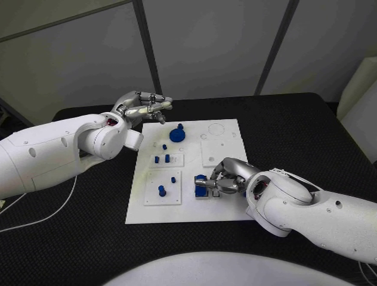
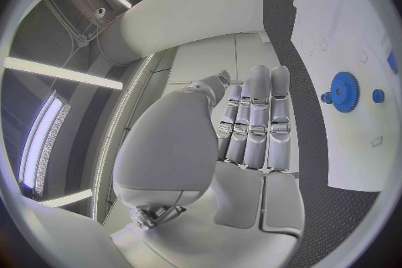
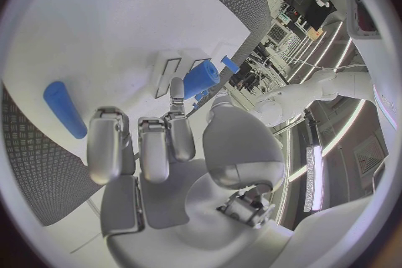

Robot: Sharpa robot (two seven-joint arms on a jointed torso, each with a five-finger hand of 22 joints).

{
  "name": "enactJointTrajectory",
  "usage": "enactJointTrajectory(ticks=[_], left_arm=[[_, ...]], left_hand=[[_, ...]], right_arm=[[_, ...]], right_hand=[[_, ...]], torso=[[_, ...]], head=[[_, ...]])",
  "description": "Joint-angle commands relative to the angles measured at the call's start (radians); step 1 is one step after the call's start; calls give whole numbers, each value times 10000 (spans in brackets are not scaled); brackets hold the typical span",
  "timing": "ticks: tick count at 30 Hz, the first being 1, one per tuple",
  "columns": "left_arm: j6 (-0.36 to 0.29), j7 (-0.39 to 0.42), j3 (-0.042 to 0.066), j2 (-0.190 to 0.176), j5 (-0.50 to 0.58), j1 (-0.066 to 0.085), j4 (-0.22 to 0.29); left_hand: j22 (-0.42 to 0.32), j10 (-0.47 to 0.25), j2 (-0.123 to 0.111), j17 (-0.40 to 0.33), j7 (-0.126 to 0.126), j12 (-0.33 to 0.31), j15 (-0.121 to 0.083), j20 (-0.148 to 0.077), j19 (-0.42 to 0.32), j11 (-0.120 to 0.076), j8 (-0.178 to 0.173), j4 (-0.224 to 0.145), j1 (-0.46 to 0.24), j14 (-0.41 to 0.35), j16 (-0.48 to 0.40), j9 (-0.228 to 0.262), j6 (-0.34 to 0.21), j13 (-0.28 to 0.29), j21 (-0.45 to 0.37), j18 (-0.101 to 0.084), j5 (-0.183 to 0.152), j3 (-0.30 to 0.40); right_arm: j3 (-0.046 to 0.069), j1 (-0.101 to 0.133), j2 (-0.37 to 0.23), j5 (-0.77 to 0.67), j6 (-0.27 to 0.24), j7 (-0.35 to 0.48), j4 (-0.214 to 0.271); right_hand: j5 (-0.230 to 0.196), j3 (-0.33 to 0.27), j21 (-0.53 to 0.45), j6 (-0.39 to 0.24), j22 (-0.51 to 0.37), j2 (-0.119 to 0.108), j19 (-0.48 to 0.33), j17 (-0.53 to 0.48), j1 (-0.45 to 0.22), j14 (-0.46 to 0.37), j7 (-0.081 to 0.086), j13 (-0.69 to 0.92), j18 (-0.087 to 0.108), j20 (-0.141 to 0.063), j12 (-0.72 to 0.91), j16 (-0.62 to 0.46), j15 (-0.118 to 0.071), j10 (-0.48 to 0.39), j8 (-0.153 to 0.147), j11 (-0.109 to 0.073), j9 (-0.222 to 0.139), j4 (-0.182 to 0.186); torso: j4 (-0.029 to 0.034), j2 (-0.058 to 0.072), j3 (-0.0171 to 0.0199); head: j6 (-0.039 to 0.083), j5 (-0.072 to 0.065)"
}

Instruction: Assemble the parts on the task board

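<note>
Fingers of the right hand point(image 1: 223, 178) curl down over a blue part point(image 1: 202, 183) at the lower middle of the white board point(image 1: 223, 205); the right wrist view shows a short blue cylinder point(image 3: 201, 78) just beyond the fingertips point(image 3: 177, 90), so this hand does not clearly hold that piece. Up at the upper left of the board, the left hand point(image 1: 143, 108) hangs above the black surface point(image 1: 309, 137) with its fingers point(image 2: 255, 117) straight, close together and holding nothing. Judging by this, the step in hand is fitting the cylinder into its seat on the board, and the next move likely calls for lining it up upright over the socket and pressing it in without letting it tip. A blue gear point(image 1: 177, 133) sits on the board in the upper middle of the head view, with small blue pegs point(image 1: 162, 158) standing in a raised tile just below it and another peg point(image 1: 162, 190) in the tile lower left. One longer blue rod point(image 3: 64, 109) lies flat on the board beside the right hand. All parts look like smooth, hard, matte blue plastic.
</note>
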Motion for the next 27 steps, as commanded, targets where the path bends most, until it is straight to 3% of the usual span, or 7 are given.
enactJointTrajectory(ticks=[1,11,19,23,27], left_arm=[[85,36,8,-12,40,14,3],[94,36,7,-17,40,13,-13],[96,38,7,-15,40,12,-24],[94,36,7,-12,40,12,-23],[94,36,7,-7,40,12,-16]], left_hand=[[-9,-64,50,-9,16,48,2,7,-37,-32,57,-9,-9,-63,-52,-12,43,15,-68,-186,-30,-53],[-9,-64,50,-9,16,48,2,7,-37,-32,57,-9,-9,-63,-52,-12,43,15,-68,-186,-30,-53],[-9,-64,50,-9,16,48,2,7,-37,-32,57,-9,-9,-63,-52,-12,43,15,-68,-186,-30,-53],[-9,-64,50,-9,16,48,2,7,-37,-32,57,-9,-9,-63,-52,-12,43,15,-68,-186,-30,-53],[-9,-64,50,-9,16,48,2,7,-37,-32,57,-9,-9,-63,-52,-12,43,15,-68,-186,-30,-53]], right_arm=[[1,10,-50,-196,-156,141,98],[2,8,-217,-293,-166,354,312],[2,7,-291,-537,-98,362,431],[2,7,-277,-577,-57,305,359],[2,8,-219,-588,108,243,266]], right_hand=[[226,93,63,14,751,-2,20,2032,237,919,11,939,-76,-49,-12,74,-47,110,52,-42,52,-57],[664,235,78,-1,796,-72,41,2067,1480,926,-15,1068,-84,-69,34,86,-69,175,95,-67,240,-246],[715,257,101,30,840,-142,67,2093,2026,931,-40,1136,-93,-83,70,96,-85,212,139,-89,338,-396],[773,295,105,43,850,-76,72,2096,2180,931,-49,1148,-94,-89,69,97,-91,218,156,-97,370,-432],[1126,334,101,40,852,7,71,2083,2408,928,-59,1162,-94,-100,61,90,-101,223,170,-107,418,-504]], torso=[[-9,-5,12],[-9,-8,10],[-2,2,-1],[2,10,-2],[26,9,-9]], head=[[10,8],[7,12],[2,9],[0,1],[-27,-9]])
